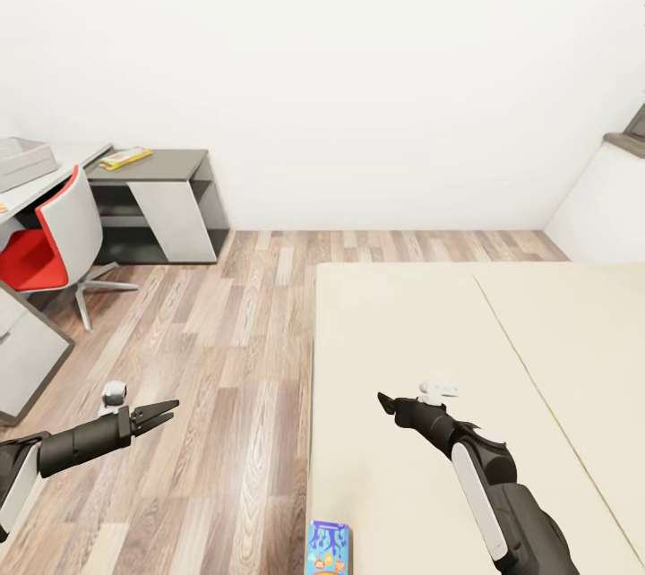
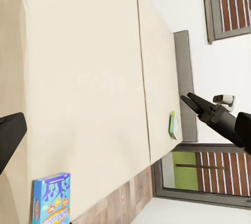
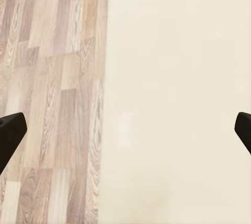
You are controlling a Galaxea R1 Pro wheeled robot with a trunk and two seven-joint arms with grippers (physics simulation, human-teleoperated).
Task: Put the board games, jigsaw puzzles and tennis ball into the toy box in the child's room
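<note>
The right gripper [image 1: 385,401] hung over the bed [image 1: 403,333] near the blue board game [image 1: 328,548], jaws seemingly spread, the left gripper's [image 1: 166,412] jaws unclear.

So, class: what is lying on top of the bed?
On the bed lie a blue game box near its edge and, seen from the left wrist, a green one by the headboard. Nothing else shows on the visible part.
</note>
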